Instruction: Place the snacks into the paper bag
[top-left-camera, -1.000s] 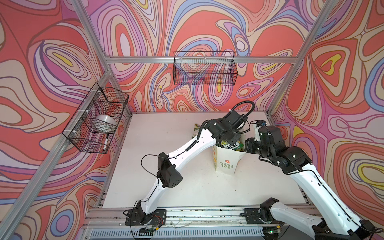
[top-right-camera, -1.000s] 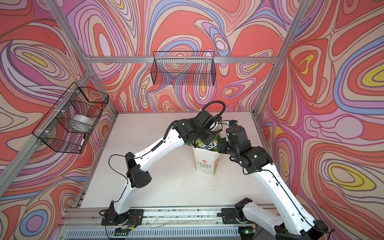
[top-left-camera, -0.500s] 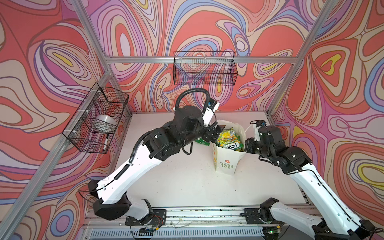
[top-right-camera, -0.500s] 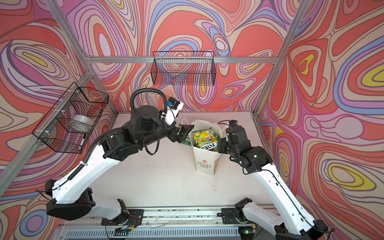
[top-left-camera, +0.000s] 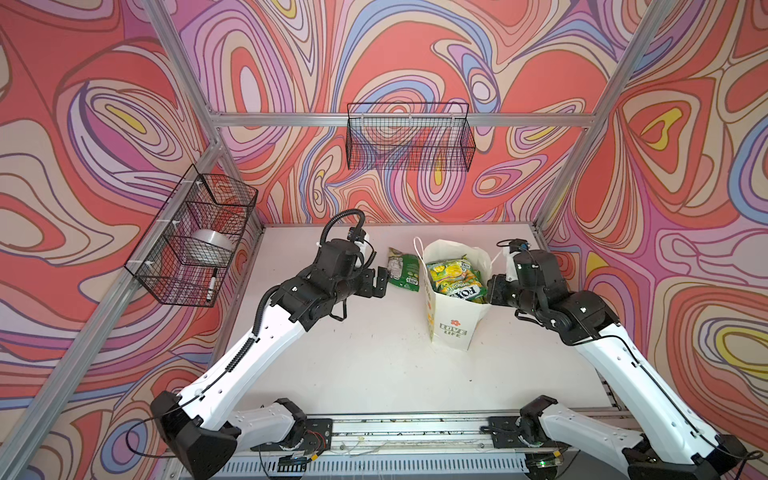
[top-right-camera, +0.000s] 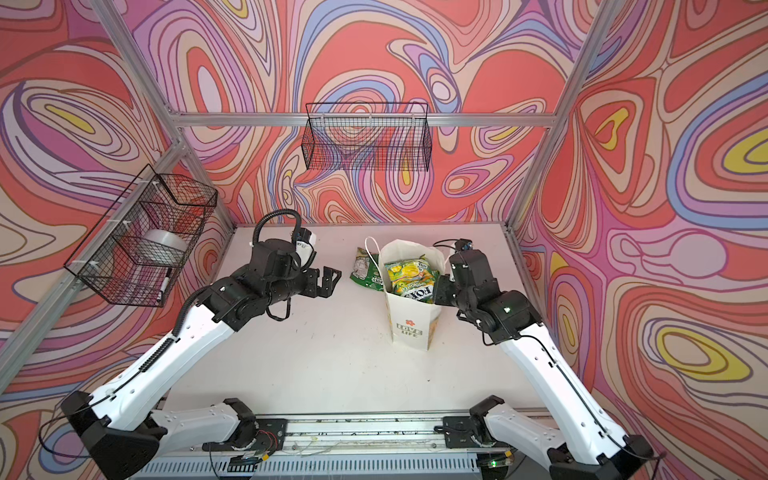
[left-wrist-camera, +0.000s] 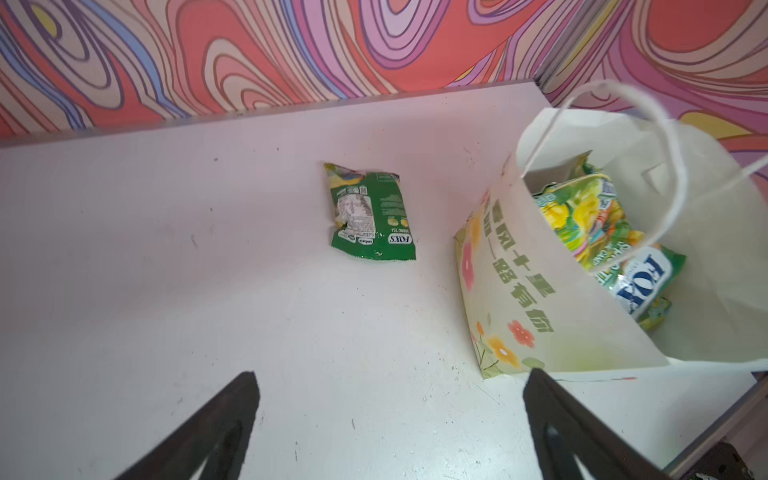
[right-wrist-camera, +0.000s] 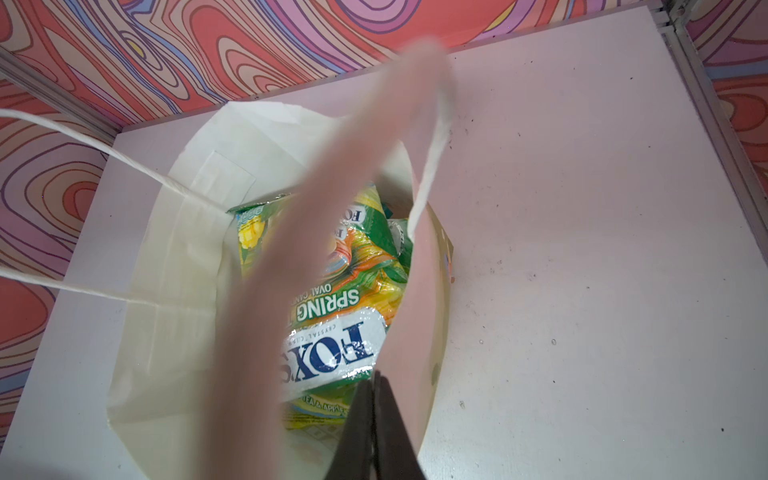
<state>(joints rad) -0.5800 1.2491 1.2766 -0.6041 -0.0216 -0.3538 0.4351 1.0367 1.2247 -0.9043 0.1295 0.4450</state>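
White paper bag (top-left-camera: 451, 316) upright, yellow-green FOX'S packets (top-left-camera: 455, 277) inside, one green packet (top-left-camera: 403, 271) flat beside it

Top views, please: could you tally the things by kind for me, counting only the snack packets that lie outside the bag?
paper bag: 1
snack packet outside the bag: 1
wire baskets: 2
Total: 4
The packets inside the bag overlap too much to count.
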